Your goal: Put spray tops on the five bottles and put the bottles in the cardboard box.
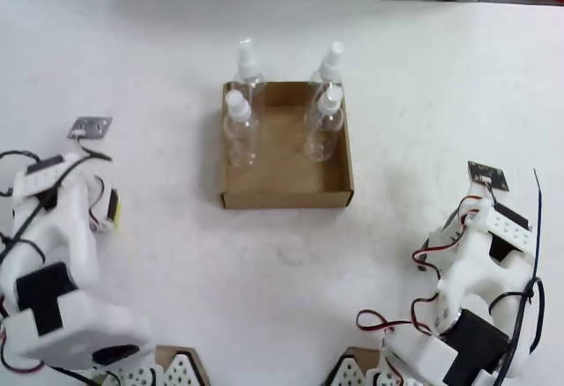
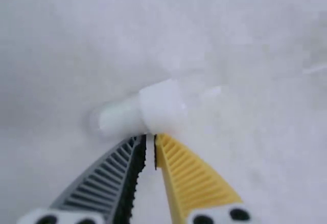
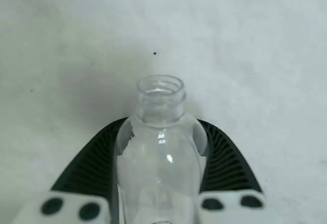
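Note:
My left gripper (image 2: 149,137) is shut on nothing, and a white spray top (image 2: 161,106) lies just beyond the tips of its grey and yellow fingers (image 2: 189,173) on the white table. My right gripper (image 3: 163,127) is shut on a clear bottle (image 3: 160,98) whose neck is open, with no top on it. The left arm (image 1: 62,236) and the right arm (image 1: 480,263) sit low at the table's near corners. The cardboard box (image 1: 286,194) lies mid-table with two capped bottles (image 1: 240,126) (image 1: 324,122) upright inside. Two more capped bottles (image 1: 247,64) (image 1: 330,62) stand at its far wall; inside or behind, I cannot tell.
A small grey plate (image 1: 89,127) is mounted on the left arm, and a small circuit board (image 1: 487,174) is mounted on the right arm. Bare white table (image 1: 282,263) stretches between the arms and the box.

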`<state>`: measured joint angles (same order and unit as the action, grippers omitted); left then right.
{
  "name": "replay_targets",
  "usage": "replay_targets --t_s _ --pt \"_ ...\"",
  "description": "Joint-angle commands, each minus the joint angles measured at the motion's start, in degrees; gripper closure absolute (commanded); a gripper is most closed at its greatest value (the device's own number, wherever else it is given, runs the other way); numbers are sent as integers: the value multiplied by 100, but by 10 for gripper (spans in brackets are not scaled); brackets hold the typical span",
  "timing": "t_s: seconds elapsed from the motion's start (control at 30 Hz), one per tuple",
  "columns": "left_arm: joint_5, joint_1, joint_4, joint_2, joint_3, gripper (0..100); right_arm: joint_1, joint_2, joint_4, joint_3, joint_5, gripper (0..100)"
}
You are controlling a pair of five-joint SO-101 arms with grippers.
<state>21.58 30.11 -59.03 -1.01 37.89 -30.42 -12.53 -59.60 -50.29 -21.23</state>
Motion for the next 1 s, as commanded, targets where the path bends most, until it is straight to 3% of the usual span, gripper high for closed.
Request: replay_targets --t_s 0.0,0.27,0.5,0.73,0.97 --pt "-97 233 -316 -725 -1292 950 -75 -189 40 18 18 982" --pt "-1327 338 -343 -1842 -3086 947 -48 -189 48 18 18 982" --pt "-1943 -31 -352 -2387 -3895 948 -40 -189 57 18 18 982" --pt "-2892 -75 -668 -1824 -3886 950 -31 -189 66 18 18 982" --pt "-4747 75 -1793 -725 -3851 946 -31 -189 66 18 9 982"
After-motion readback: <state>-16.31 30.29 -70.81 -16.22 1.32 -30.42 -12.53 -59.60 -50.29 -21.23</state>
